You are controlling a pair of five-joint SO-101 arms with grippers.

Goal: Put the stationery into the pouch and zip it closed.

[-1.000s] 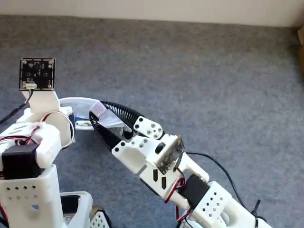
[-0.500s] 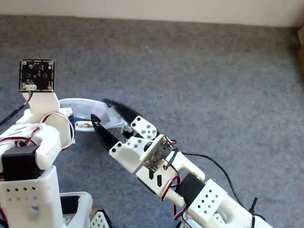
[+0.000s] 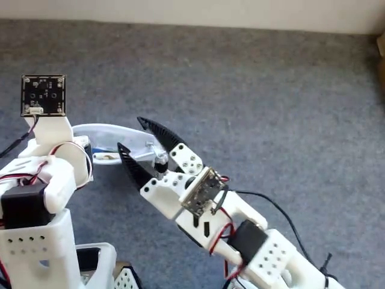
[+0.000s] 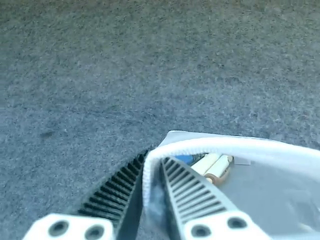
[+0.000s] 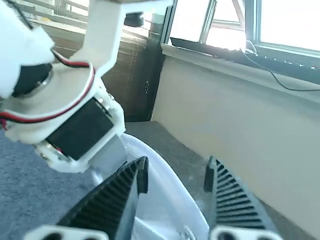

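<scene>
The white pouch [image 3: 111, 131] is held up above the grey carpet beside the left arm. My left gripper [image 4: 154, 162] is shut on the pouch's zipper rim [image 4: 150, 175] and holds its mouth up. Inside lie a blue item [image 4: 189, 159] and cream-coloured sticks [image 4: 216, 167]. My right gripper [image 3: 130, 133] is open, one black finger on each side of the pouch's far rim, with nothing held. In the right wrist view the right gripper [image 5: 176, 165] hangs over the pouch [image 5: 170, 200], close to the left arm's motor housing [image 5: 75, 125].
Grey carpet [image 3: 271, 90] stretches far and right of the arms. The left arm's camera board [image 3: 43, 95] sticks up beside the pouch. A pale wall [image 3: 210, 12] borders the far side. The arms' white bases [image 3: 36, 247] stand at the near edge.
A pale piece at the right gripper's tip one second ago is gone from it. That gripper has rolled, and its fingers now stand wider over the pouch. The left arm has barely moved.
</scene>
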